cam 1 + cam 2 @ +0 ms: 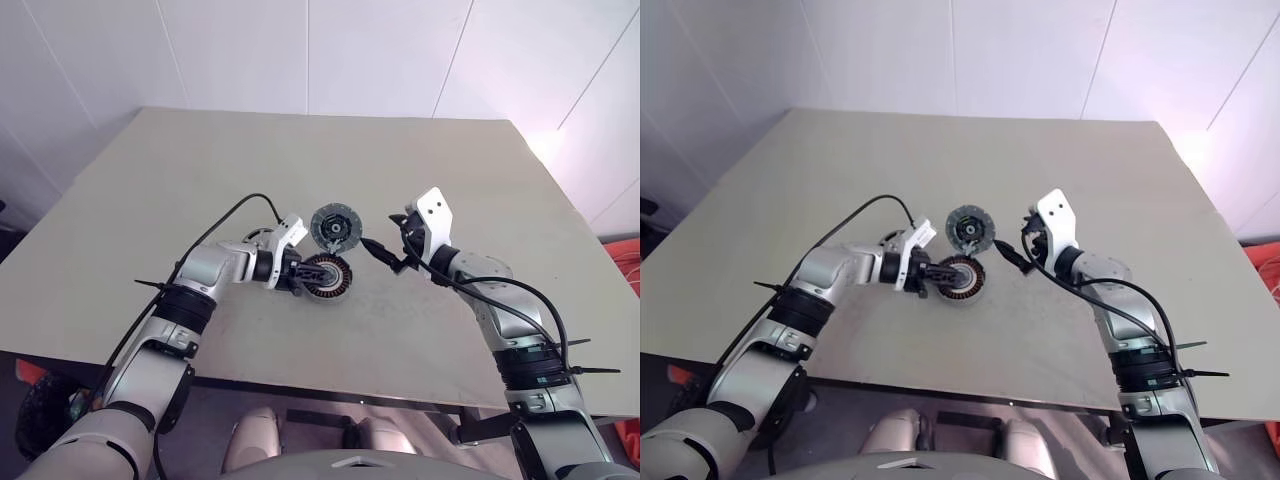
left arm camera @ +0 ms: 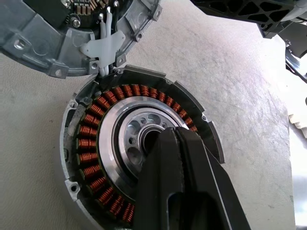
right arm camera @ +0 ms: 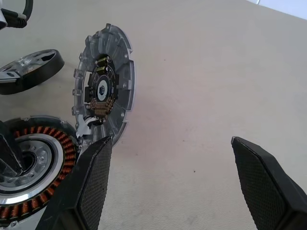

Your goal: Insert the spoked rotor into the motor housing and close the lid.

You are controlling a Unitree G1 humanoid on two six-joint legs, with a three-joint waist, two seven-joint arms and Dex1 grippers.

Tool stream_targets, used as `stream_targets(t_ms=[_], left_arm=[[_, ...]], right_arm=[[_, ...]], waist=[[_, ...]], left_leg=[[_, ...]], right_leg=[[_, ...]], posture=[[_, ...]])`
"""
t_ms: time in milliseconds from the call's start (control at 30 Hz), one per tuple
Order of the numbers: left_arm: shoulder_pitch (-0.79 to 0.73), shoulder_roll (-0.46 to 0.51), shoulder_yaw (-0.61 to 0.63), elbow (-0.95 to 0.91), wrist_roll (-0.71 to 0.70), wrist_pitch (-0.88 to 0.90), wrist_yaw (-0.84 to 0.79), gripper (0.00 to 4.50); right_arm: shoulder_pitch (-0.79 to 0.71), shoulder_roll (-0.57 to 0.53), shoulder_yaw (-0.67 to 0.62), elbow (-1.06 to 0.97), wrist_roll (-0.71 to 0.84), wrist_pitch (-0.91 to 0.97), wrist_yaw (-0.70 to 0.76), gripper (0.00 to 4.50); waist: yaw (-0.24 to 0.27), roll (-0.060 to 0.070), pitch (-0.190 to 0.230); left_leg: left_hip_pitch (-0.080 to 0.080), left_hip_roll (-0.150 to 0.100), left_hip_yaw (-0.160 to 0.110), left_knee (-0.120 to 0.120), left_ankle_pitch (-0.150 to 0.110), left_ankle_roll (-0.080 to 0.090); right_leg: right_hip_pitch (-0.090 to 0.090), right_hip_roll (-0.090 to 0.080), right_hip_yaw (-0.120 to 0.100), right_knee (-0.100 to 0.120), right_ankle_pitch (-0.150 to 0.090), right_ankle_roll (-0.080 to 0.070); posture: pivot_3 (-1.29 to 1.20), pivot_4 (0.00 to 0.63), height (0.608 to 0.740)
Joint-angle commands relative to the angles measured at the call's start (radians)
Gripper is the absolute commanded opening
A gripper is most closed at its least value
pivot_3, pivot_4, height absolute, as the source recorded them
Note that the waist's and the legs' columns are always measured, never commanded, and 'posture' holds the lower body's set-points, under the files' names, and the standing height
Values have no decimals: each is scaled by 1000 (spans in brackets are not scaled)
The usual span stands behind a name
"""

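Three parts sit mid-bench: housing (image 2: 139, 158), lid (image 3: 103, 91) hinged open beside it, rotor (image 3: 29, 71) just behind. Left gripper (image 1: 303, 276), pinched shut, pokes the housing's centre; right gripper (image 3: 184, 184) hangs wide open. Rotor still needs picking up and seating, I'd say.

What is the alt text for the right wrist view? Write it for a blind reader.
The right gripper hangs wide open over a beige table. Close by lies the motor housing with copper windings, the grey lid tilted up beside it, the spoked rotor beyond.
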Motion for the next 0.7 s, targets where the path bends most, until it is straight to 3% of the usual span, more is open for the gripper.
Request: stream_targets(t_ms=[33,233,433,700], left_arm=[[1,-4,3,-5,20,-29,18,60],[39,20,81,-123,-42,-85,-19,60],[99,92,207,-243,-114,-21,28,60],[361,191,471,-490,-283,134,140,60]], right_arm=[[-15,3,-25,-24,6,-19,-6,4500],[-19,3,-24,-21,6,-21,-2,4500],[-18,4,-21,-22,6,-21,1,4500],[-19,9,-12,-10,5,-23,15,4500]], waist=[[0,0,0],[0,0,0],[-4,0,0],[-5,1,1]], left_leg=[[0,0,0,0,0,0],[-1,0,0,0,0,0],[-1,0,0,-1,0,0],[-1,0,0,-2,0,0]], right_leg=[[0,0,0,0,0,0],[-1,0,0,0,0,0],[-1,0,-1,0,-1,-1],[-2,0,-2,0,-2,-2]], posture=[[0,0,740],[0,0,740],[0,0,740],[0,0,740]])
